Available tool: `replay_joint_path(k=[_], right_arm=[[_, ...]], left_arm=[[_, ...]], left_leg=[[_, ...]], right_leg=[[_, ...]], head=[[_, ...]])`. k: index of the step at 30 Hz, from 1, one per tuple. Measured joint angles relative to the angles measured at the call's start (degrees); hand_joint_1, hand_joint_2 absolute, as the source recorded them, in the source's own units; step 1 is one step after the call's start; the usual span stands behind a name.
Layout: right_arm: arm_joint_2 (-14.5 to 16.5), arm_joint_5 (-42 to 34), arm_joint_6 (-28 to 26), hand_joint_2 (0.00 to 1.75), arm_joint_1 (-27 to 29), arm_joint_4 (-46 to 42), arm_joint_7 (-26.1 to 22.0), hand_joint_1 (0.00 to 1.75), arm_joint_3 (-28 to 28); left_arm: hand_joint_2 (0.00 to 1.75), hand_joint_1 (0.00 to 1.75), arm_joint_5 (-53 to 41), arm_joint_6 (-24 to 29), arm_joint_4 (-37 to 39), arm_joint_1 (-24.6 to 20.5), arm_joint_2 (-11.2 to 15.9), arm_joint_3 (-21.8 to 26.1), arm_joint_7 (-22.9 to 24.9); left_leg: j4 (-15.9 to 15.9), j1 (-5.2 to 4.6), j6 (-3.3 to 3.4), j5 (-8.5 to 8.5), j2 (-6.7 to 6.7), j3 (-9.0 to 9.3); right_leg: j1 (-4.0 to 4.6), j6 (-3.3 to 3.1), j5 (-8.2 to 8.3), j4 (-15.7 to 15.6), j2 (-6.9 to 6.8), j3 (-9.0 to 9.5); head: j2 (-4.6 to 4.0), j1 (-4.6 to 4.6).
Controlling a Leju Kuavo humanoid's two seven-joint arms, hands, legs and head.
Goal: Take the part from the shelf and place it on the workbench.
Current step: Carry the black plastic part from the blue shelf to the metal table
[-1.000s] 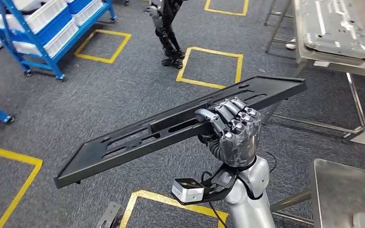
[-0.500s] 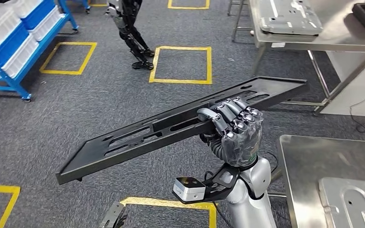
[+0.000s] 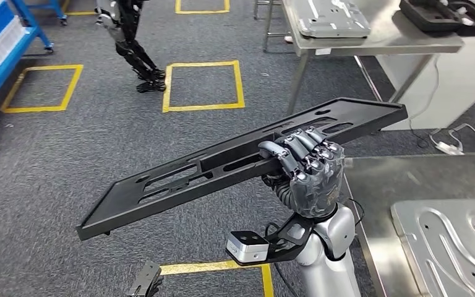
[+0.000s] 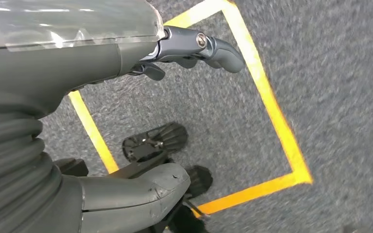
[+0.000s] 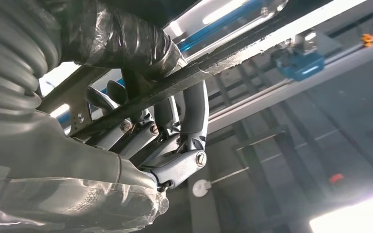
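The black part [image 3: 241, 164] is grasped aloft by the right hand [image 3: 306, 170] beside the desk [image 3: 383, 185], placement pending; the left hand [image 4: 126, 97] is released.

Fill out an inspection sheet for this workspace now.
Surface: steel workbench at lower right, carrying a pressed silver metal panel.
Job's things: long black slotted metal part, tilted, off the bench.
Clutter: grey panel and black case on the far steel table.
Hands: right hand grips the part; left hand hangs over the floor, holding nothing.
Cables: white cable on the floor.
Surroundings: grey carpet, yellow floor squares, another robot's legs.
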Motion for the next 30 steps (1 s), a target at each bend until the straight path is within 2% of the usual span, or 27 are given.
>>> replay_joint_path(k=[1,2,3,4,5,7,8,9,11,12,13,15,16,17,18,19,20,22,23,24,26,27,28,30], right_arm=[[0.0,0.0,0.0,1.75,0.1,0.0,0.0,1.71,0.0],[0.0,0.0,0.0,1.75,0.1,0.0,0.0,1.71,0.0],[-0.1,0.0,0.0,1.75,0.2,0.0,0.1,1.71,0.0],[-0.1,0.0,0.0,1.75,0.3,0.0,0.1,1.71,0.0],[-0.1,0.0,0.0,1.75,0.3,0.0,0.1,1.71,0.0],[-0.1,0.0,0.0,1.75,0.3,0.0,0.1,1.71,0.0],[-0.1,0.0,0.0,1.75,0.3,0.0,0.1,1.71,0.0],[-0.1,0.0,0.0,1.75,0.3,0.0,0.1,1.71,0.0],[-0.1,0.0,0.0,1.75,0.4,0.0,0.1,1.71,0.0],[-0.1,-0.1,0.0,1.75,0.4,-0.1,0.1,1.71,0.0],[-0.1,-0.1,0.0,1.75,0.4,-0.1,0.1,1.71,0.0],[0.0,-0.1,0.0,1.75,0.5,-0.2,0.0,1.71,0.0],[0.0,-0.1,0.0,1.75,0.6,-0.2,0.0,1.71,0.0],[-0.1,-0.1,0.0,1.75,0.7,-0.2,0.0,1.71,-0.1],[-0.1,-0.1,0.0,1.75,0.8,-0.2,0.0,1.71,-0.1],[-0.1,-0.1,0.0,1.75,0.9,-0.2,-0.1,1.71,-0.1],[-0.1,-0.1,0.0,1.75,1.0,-0.2,-0.1,1.71,-0.1],[-0.1,-0.1,0.0,1.75,1.0,-0.2,-0.1,1.71,-0.2],[-0.1,-0.1,0.0,1.75,1.1,-0.3,-0.1,1.71,-0.2],[-0.1,-0.1,0.0,1.75,1.1,-0.3,-0.1,1.71,-0.3],[-0.1,-0.1,0.0,1.75,1.2,-0.5,-0.1,1.71,-0.3],[-0.1,-0.1,0.0,1.75,1.3,-0.7,-0.1,1.71,-0.4],[-0.2,-0.1,0.0,1.75,1.3,-0.8,-0.1,1.71,-0.4],[-0.2,-0.1,0.0,1.75,1.4,-1.0,-0.1,1.71,-0.5]], left_arm=[[1.75,0.00,0.0,0.0,0.0,0.1,0.0,0.0,0.0],[1.75,0.00,0.0,0.0,0.0,0.2,0.1,0.0,0.0],[1.75,0.00,0.0,0.0,0.0,0.2,0.1,0.0,0.0],[1.75,0.00,0.0,0.0,0.0,0.2,0.1,0.0,0.0],[1.75,0.00,0.0,0.0,0.0,0.1,0.1,0.0,-0.1],[1.75,0.00,0.0,-0.1,0.0,0.0,0.1,0.0,-0.1],[1.75,0.00,0.0,-0.1,0.0,0.0,0.1,0.0,-0.1],[1.75,0.00,0.0,-0.1,0.0,0.0,0.1,0.0,-0.1],[1.75,0.00,0.0,-0.1,0.0,-0.1,0.1,0.0,-0.2],[1.75,0.00,0.0,-0.2,0.0,-0.2,0.1,0.0,-0.2],[1.75,0.00,0.0,-0.2,0.0,-0.3,0.1,0.0,-0.3],[1.75,0.00,0.0,-0.1,0.0,-0.1,0.1,0.0,-0.4],[1.75,0.00,0.0,-0.1,0.0,0.0,0.1,0.0,-0.5],[1.75,0.00,0.0,-0.1,0.0,0.2,0.1,0.0,-0.5],[1.75,0.00,0.0,-0.1,0.0,0.2,0.1,0.0,-0.5],[1.75,0.00,0.0,-0.1,0.0,0.3,0.1,0.0,-0.5],[1.75,0.00,0.1,-0.2,0.0,0.2,0.1,0.0,-0.5],[1.75,0.00,0.2,-0.4,0.0,0.2,0.2,0.2,-0.6],[1.75,0.00,0.2,-0.5,0.0,0.2,0.2,0.3,-0.8],[1.75,0.00,0.3,-0.4,0.0,0.2,0.2,0.4,-1.0],[1.75,0.00,0.4,-0.2,0.0,0.2,0.1,0.6,-1.4],[1.75,0.00,0.4,0.0,0.0,0.1,0.1,0.7,-1.6],[1.75,0.00,0.5,0.1,0.0,0.1,0.0,0.7,-1.7],[1.75,0.00,0.5,0.4,0.0,0.1,-0.1,0.9,-2.0]], left_leg=[[0.0,-0.10,0.03,0.00,0.80,-0.11],[0.1,-0.15,0.02,-0.02,1.60,-0.18],[0.1,-0.19,0.01,-0.06,2.37,-0.21],[0.2,-0.21,-0.04,-0.13,3.07,-0.20],[0.3,-0.25,-0.13,-0.24,3.69,-0.14],[0.5,-0.56,-0.54,-0.55,4.68,-0.07],[0.6,-0.71,-0.80,-0.67,5.16,-0.03],[0.7,-0.86,-1.07,-0.75,5.69,0.01],[0.7,-0.84,-1.66,-1.05,6.41,0.16],[1.3,-0.77,-1.99,-1.69,5.69,0.02],[2.8,-0.63,-2.28,-2.89,4.38,-0.54],[9.1,-0.37,-2.69,-6.54,1.39,-3.22],[12.8,-0.30,-2.80,-8.09,0.74,-4.85],[15.3,-0.26,-2.88,-8.78,0.50,-6.04],[15.9,-0.22,-2.91,-8.34,0.44,-6.36],[14.5,-0.17,-2.87,-6.88,0.37,-5.71],[11.2,-0.07,-2.77,-4.74,0.00,-4.22],[4.4,0.15,-2.42,-1.97,-2.45,-1.08],[2.5,0.18,-2.26,-1.50,-3.55,-0.21],[1.8,0.12,-2.10,-1.64,-4.24,0.05],[1.4,0.07,-1.58,-1.29,-3.41,0.06],[1.1,0.15,-1.17,-1.01,-2.79,0.15],[0.7,0.24,-0.72,-0.73,-2.08,0.25],[0.3,0.21,-0.20,-0.45,-0.57,0.29]], right_leg=[[-0.06,0.07,-1.32,3.2,-0.63,-1.48],[-0.10,0.12,-1.66,5.0,-0.96,-2.20],[-0.12,0.10,-1.02,4.9,-1.19,-1.93],[-0.09,-0.02,0.48,2.6,-1.56,-0.58],[0.00,-0.24,2.34,-1.1,-2.33,1.57],[0.60,-0.91,4.37,-7.7,-4.62,5.14],[0.87,-1.22,4.59,-9.3,-5.25,5.87],[1.10,-1.43,4.44,-9.8,-5.27,5.89],[0.85,-1.92,4.77,-10.0,-3.91,5.74],[0.66,-2.21,4.97,-10.2,-3.31,5.76],[0.45,-2.54,5.18,-10.4,-2.77,5.80],[0.33,-2.93,5.40,-10.5,-1.57,5.72],[0.34,-3.02,5.43,-10.4,-0.86,5.61],[0.34,-3.04,5.45,-10.3,-0.05,5.51],[0.34,-3.03,5.45,-10.1,0.73,5.43],[0.32,-3.01,5.43,-9.9,1.53,5.38],[0.30,-2.96,5.40,-9.7,2.32,5.36],[0.30,-2.64,5.38,-9.3,3.75,5.10],[0.23,-2.33,5.47,-9.2,4.35,4.84],[0.12,-1.95,5.64,-9.1,4.92,4.53],[-0.06,-1.15,5.98,-9.2,5.62,4.10],[0.02,-0.82,5.75,-9.0,4.87,3.90],[0.14,-0.54,4.92,-7.9,3.51,3.37],[0.26,-0.17,1.66,-2.3,0.31,0.79]], head=[[0.00,-0.01],[0.00,-0.01],[0.00,-0.01],[0.00,-0.01],[0.00,-0.01],[0.00,-0.01],[0.00,-0.01],[0.00,-0.02],[0.00,-0.03],[0.00,-0.03],[0.00,-0.04],[0.00,-0.05],[0.00,-0.06],[0.00,-0.06],[0.00,-0.06],[0.00,-0.06],[0.00,-0.06],[0.00,-0.04],[0.00,-0.04],[0.00,-0.04],[0.00,-0.06],[0.00,-0.03],[0.00,0.01],[0.00,0.10]])
